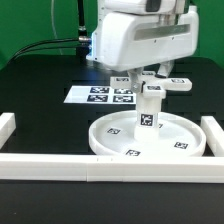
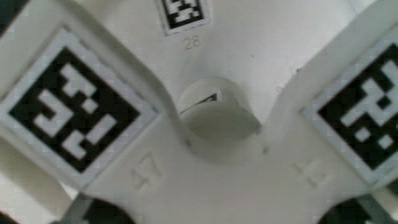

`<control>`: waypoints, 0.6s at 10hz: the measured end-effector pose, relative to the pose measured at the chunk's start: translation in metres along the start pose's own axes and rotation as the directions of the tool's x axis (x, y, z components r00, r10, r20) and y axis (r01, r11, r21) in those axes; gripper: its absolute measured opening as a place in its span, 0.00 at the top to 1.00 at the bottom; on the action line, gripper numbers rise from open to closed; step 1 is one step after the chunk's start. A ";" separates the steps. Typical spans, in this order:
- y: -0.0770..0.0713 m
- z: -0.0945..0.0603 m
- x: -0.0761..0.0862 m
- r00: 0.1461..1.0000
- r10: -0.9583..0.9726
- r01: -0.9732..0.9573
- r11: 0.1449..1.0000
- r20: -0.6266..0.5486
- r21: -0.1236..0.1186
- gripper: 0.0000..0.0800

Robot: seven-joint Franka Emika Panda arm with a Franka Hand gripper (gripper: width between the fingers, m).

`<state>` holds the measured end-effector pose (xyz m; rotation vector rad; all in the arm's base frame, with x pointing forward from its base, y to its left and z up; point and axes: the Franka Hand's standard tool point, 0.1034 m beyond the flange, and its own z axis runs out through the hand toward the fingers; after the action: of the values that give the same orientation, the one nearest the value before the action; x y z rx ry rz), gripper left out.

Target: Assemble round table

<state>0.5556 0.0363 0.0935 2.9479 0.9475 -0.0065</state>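
The large rimmed disc (image 1: 112,138) lies flat on the table. The short cylinder leg (image 1: 148,112) stands upright in its central hub. The cross-shaped foot (image 1: 176,83) sits level on top of the leg, its tagged arms spread out. My gripper (image 1: 150,82) comes down from above and is shut on the foot. In the wrist view the foot (image 2: 214,60) fills the frame, with tags on its arms and the round leg below it showing in the middle. The centre of the foot sits between my dark fingertips (image 2: 103,212), so my gripper (image 2: 222,210) is shut on it.
The marker board (image 1: 100,95) lies behind the disc, toward the exterior view's left. White border rails run along the front (image 1: 100,165), the exterior view's left (image 1: 8,125) and the exterior view's right (image 1: 212,130). The arm's white body (image 1: 140,40) hangs over the disc.
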 end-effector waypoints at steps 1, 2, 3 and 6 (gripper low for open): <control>-0.003 0.000 0.000 0.987 0.158 -0.158 0.987 0.003 0.014 0.44; -0.006 0.000 0.001 0.958 0.286 -0.286 0.958 0.009 0.022 0.44; -0.007 -0.002 0.001 0.909 0.416 -0.416 0.909 0.014 0.016 0.44; -0.007 -0.002 0.002 0.810 0.586 -0.586 0.810 0.015 0.015 0.44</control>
<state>0.5529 0.0433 0.0951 3.1120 -0.0064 -0.0080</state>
